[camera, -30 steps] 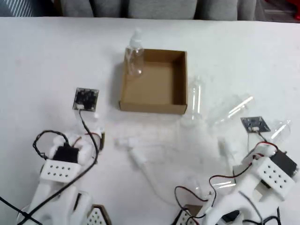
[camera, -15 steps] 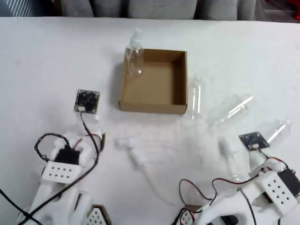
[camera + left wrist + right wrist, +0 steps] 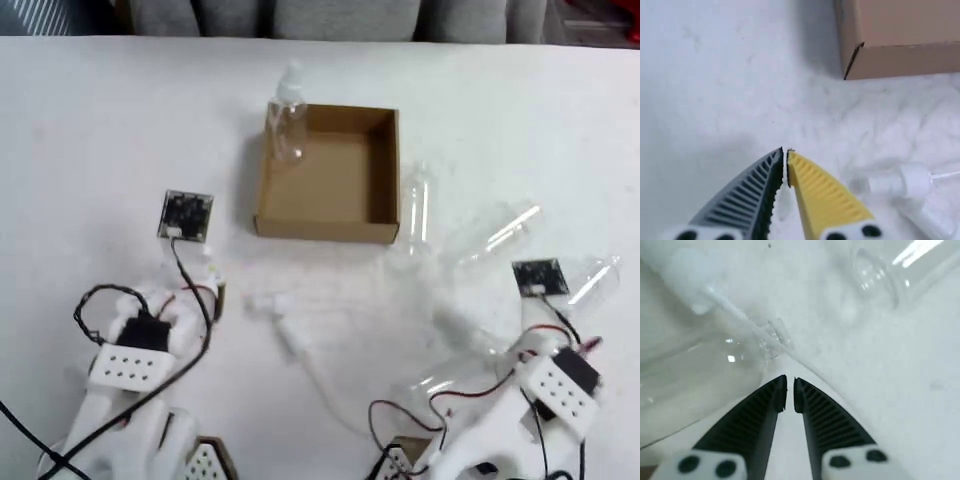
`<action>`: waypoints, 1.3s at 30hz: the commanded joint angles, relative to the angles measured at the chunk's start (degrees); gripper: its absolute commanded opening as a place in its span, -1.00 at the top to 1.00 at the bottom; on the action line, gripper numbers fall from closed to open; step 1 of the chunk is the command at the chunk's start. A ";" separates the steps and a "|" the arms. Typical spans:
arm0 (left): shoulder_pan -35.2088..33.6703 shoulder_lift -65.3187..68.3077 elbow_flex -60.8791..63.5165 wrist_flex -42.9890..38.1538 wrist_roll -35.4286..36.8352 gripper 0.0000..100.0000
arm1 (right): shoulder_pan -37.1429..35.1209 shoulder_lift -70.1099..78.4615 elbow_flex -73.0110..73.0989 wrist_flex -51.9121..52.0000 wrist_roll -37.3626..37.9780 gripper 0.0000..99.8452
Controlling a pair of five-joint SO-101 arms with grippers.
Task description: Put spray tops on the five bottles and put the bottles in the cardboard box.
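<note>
The cardboard box (image 3: 330,175) stands open at mid-table. One clear bottle with a spray top (image 3: 287,118) stands upright at its far left corner. Three clear bottles without tops (image 3: 418,215) (image 3: 495,232) (image 3: 590,275) lie to the right of the box. Another clear bottle (image 3: 700,385) lies right in front of my right gripper (image 3: 789,390), which is shut and holds nothing. A white spray top (image 3: 685,270) lies beyond it, its thin tube running past the bottle's neck. My left gripper (image 3: 785,155) is shut, low over the table, with a loose spray top (image 3: 905,181) beside it.
More loose spray tops (image 3: 285,320) lie in front of the box. The left arm (image 3: 130,360) and the right arm (image 3: 555,385) fill the near corners, with cables trailing. Chairs stand along the far edge. The strip of table beyond the box is bare.
The right arm has drawn back toward the near edge and then swung left, behind the lying bottle. The spray top near it has shifted a little. The left arm has barely moved.
</note>
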State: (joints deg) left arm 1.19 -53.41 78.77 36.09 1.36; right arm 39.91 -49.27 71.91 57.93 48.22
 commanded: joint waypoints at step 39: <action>-0.57 -1.19 -0.26 -1.67 -0.70 0.95 | -14.81 -13.93 3.60 5.14 -3.78 0.97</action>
State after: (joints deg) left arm 1.01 -53.41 78.77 35.91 1.36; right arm 24.62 -65.27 76.13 65.14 44.26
